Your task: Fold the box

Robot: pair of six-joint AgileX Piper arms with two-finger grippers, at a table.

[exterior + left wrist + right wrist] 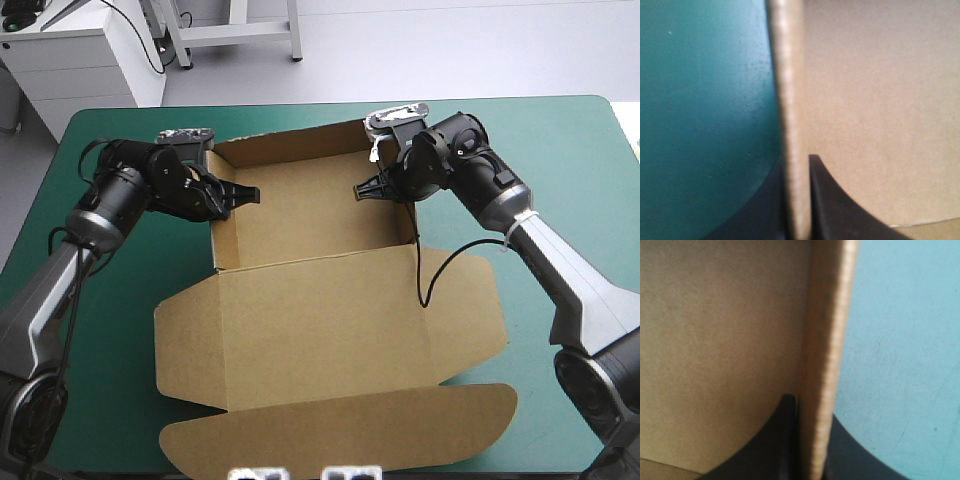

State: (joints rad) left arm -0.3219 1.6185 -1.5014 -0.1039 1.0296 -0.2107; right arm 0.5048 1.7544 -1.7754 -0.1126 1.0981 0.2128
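held up as an open tray over the far half of the table (570, 150), the brown box (310, 215) has its back and side walls raised, while its lid (320, 320) lies open over the teal-green cover (110, 300) and reaches toward the near edge, with a rounded flap (340, 430) at its end. the left gripper (252, 195) reaches in over the left wall (787, 80) and the right gripper (362, 190) over the right wall (832, 320), their tips pointing at each other across the tray floor. in the left wrist view the black fingers (835, 200) are clenched on the top edge of the left wall, one finger inside the tray and one outside over the cover, the board pinched upright between them. the right wrist view shows the same on the other side: the right wall's edge is gripped between the two nearly closed fingers, with the tray's inside on one side and bare cover on the other. the two grippers are well apart, the tray's width between them.
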